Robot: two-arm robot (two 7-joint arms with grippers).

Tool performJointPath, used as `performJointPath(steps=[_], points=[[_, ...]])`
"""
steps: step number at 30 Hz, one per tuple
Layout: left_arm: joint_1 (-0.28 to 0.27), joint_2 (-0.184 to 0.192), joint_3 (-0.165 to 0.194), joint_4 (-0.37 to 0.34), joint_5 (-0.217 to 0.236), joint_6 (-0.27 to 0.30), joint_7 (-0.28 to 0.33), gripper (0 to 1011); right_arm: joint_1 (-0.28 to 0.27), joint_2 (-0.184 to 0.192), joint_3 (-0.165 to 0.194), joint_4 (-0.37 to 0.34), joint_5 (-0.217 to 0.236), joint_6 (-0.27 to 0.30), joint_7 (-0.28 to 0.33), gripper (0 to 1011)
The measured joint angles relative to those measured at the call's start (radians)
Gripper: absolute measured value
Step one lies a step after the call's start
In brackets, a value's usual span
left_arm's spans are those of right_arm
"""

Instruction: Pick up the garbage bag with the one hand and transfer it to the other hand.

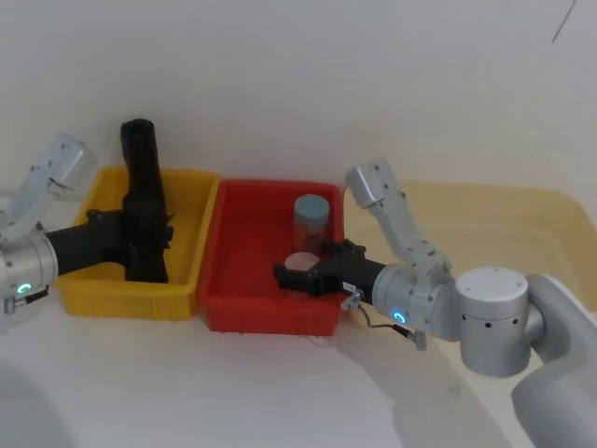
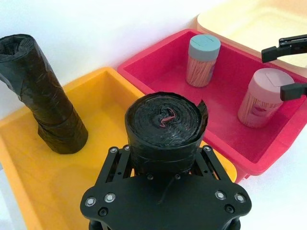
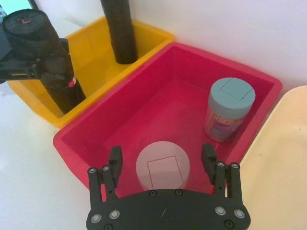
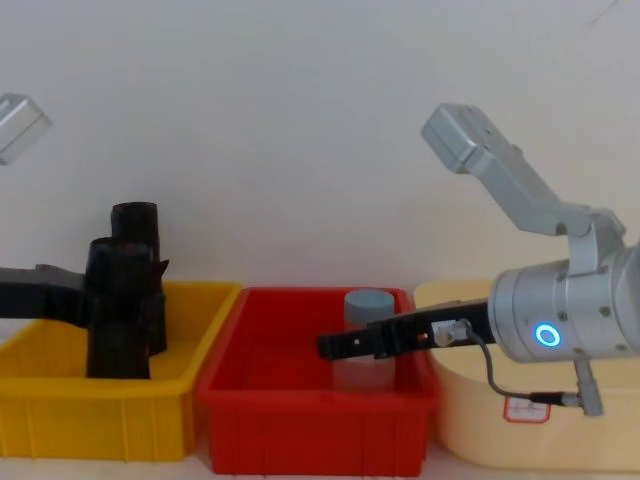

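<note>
This looks like a robot test station in a lab-like room. A bare white wall [image 1: 326,75] stands behind a plain white tabletop [image 1: 187,392]. A yellow bin [image 1: 131,301], a red bin [image 1: 270,317] and a cream bin [image 1: 522,210] sit in a row, with the silver left arm [image 1: 28,266] and right arm [image 1: 485,317] at the tabletop's sides.

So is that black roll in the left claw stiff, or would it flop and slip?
Probably stiff: the roll is tightly wound and stands straight in the left gripper. Its crinkled matte plastic likely grips well, though outer layers could slide. Being round, it would probably roll if laid down. The right gripper hangs open at the red bin.
</note>
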Motion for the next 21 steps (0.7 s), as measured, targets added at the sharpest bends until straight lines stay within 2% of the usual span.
performJointPath(steps=[21], points=[[0.000,0.000,0.000,0.000,0.000,0.000,0.000,446,0.038,-0.009,-0.017,0.037,-0.024,0.041,0.039,1002]])
